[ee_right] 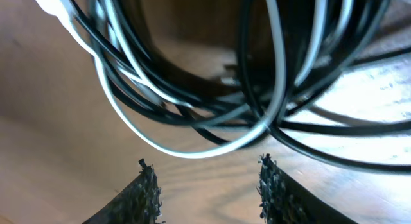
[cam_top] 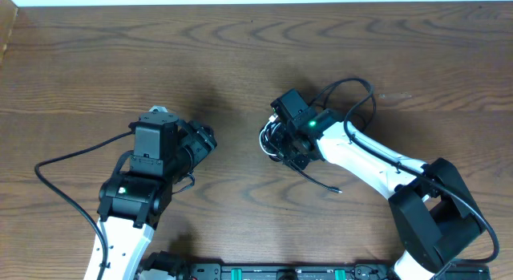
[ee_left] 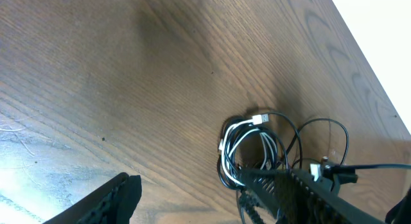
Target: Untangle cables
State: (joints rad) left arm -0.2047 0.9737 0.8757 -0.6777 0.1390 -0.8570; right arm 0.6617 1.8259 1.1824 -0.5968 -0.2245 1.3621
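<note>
The cables (cam_top: 267, 142) lay in one small tangled bundle on the wooden table (cam_top: 240, 55), a little right of centre and about midway between the near and far edges. In the overhead view the right gripper (cam_top: 278, 142) sat directly over that bundle and hid most of it, so only a few white and black loops showed at its left side. One loose black cord end (cam_top: 325, 184) trailed out to the near right and finished in a small plug lying flat on the wood. From the right wrist, the cables (ee_right: 212, 118) filled the upper part of the picture as overlapping black loops with a white cord (ee_right: 183, 152) curving lowest. The right gripper (ee_right: 203, 161) had its two ribbed fingers (ee_right: 146, 192) apart just short of the loops. Nothing sat between them, and it could not be told whether their tips touched the cords. The left gripper (cam_top: 204, 140) stood to the left of the bundle, apart from it, above bare wood. In its own wrist view the left gripper (ee_left: 191, 178) had its fingers (ee_left: 115, 197) spread wide with only table between them. The cables (ee_left: 247, 140) lay beyond its right-hand finger, which crossed in front of the near part of the coil, and contact there could not be judged. A white plug (ee_left: 262, 118) rested at the far edge of the coil, on top of the white loops.
</note>
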